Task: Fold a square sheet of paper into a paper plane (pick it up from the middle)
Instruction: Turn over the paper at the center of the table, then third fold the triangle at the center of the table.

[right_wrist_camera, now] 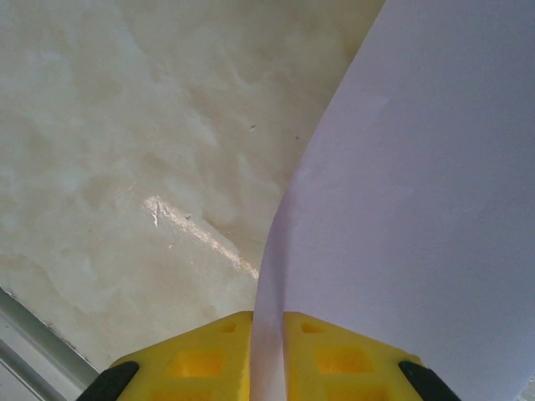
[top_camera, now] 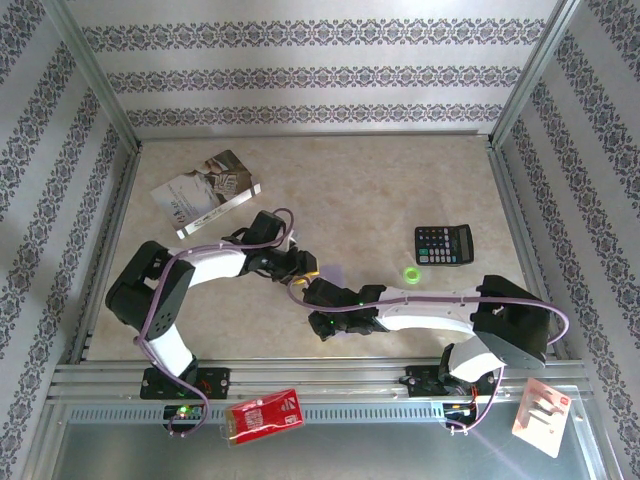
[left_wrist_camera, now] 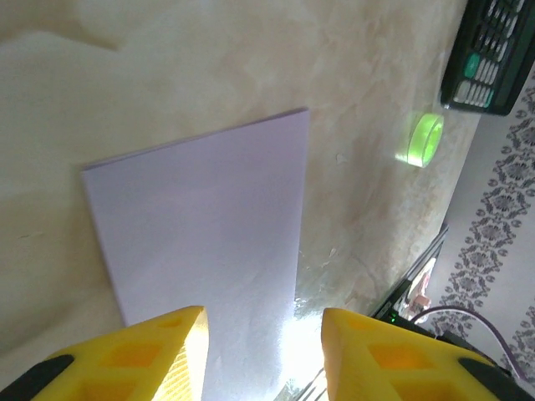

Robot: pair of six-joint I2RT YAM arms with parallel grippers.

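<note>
no legible text anywhere, seemingly

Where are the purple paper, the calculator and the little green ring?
square sheet of paper (left_wrist_camera: 201, 225): left wrist view, middle of its flat face.
calculator (top_camera: 444, 244): top external view, its keypad.
green ring (left_wrist_camera: 420, 142): left wrist view, its green rim.

Square sheet of paper (left_wrist_camera: 201, 242): thin lilac paper, matt, smooth. Worktop (right_wrist_camera: 125, 125): beige marbled surface, smooth, semi-gloss, glare streaks. Left end effector (left_wrist_camera: 263, 330) and right end effector (right_wrist_camera: 267, 326): yellow plastic fingers, matt, moulded recesses. Calculator (left_wrist_camera: 493, 50), upper right of frame: black plastic casing. Ring (left_wrist_camera: 422, 138) beside it: translucent green plastic, glossy. Rails (top_camera: 330, 380), lower part of frame: bare ribbed metal.
</note>
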